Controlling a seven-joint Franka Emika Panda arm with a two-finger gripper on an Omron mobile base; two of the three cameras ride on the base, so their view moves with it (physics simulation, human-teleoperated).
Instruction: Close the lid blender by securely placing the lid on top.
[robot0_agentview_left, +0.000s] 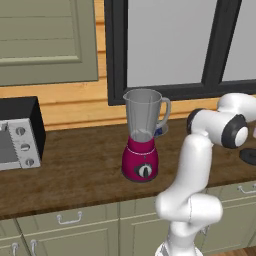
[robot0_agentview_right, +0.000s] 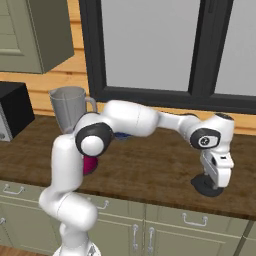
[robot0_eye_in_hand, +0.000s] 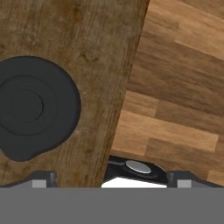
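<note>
The blender (robot0_agentview_left: 142, 135) stands on the wooden counter with its clear jar (robot0_agentview_left: 145, 111) uncovered on the magenta base (robot0_agentview_left: 141, 164). In the right base view the arm hides part of the blender (robot0_agentview_right: 68, 112). The lid (robot0_agentview_right: 206, 185), a flat black disc, lies on the counter far to the blender's right, near the front edge, and it also shows at the picture's edge (robot0_agentview_left: 249, 156). My gripper (robot0_agentview_right: 218, 186) hangs just above the lid, pointing down. In the hand view the lid (robot0_eye_in_hand: 33, 107) sits left of centre, and my gripper (robot0_eye_in_hand: 112, 179) is open with nothing between its fingertips (robot0_eye_in_hand: 43, 178).
A silver-and-black toaster oven (robot0_agentview_left: 18, 134) stands at the counter's left end. The counter's front edge (robot0_eye_in_hand: 127, 92) runs right beside the lid, with wooden floor (robot0_eye_in_hand: 179, 96) below it. A dark-framed window (robot0_agentview_left: 170, 45) backs the counter. A small blue thing (robot0_agentview_left: 159, 132) lies behind the blender.
</note>
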